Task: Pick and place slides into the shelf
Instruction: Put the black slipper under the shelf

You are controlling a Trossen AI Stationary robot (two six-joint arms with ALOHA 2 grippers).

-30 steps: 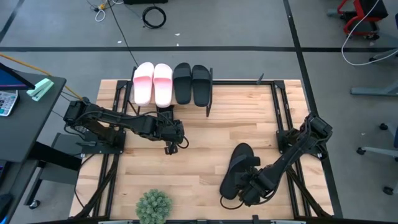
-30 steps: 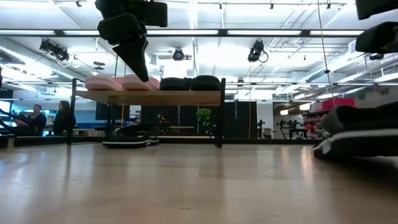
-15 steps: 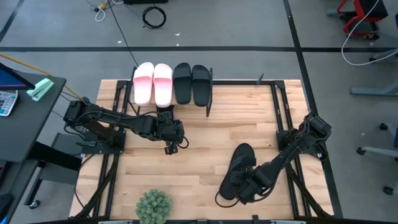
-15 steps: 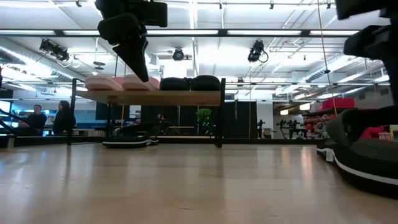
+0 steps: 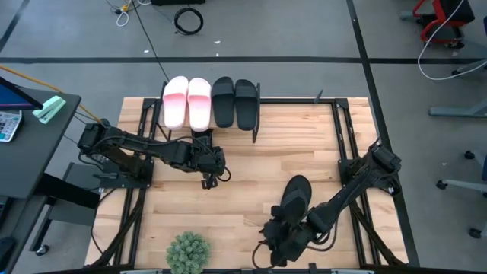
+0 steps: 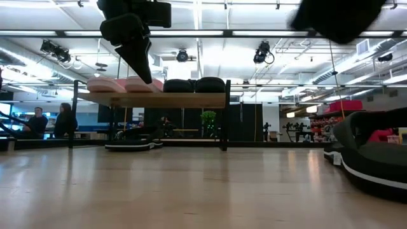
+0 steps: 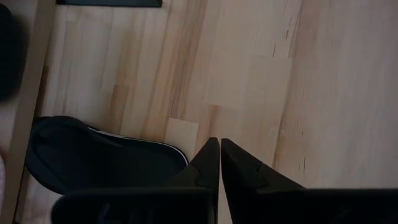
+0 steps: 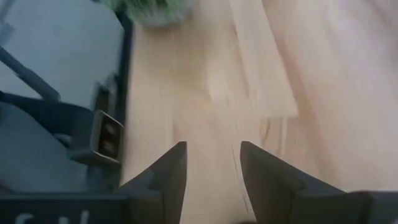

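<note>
Here the right gripper (image 8: 210, 163) hovers empty, fingers parted; left gripper (image 7: 219, 149) pinched together.

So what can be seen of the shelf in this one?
The shelf is a low rack with a light wooden top board on thin black metal legs, standing upright at the table's far edge. On top lie four slides side by side: two pale pink, two black. In the low view another dark slide lies on the tabletop beneath it. Neither claw touches it; the left claw hangs in front of it.
</note>
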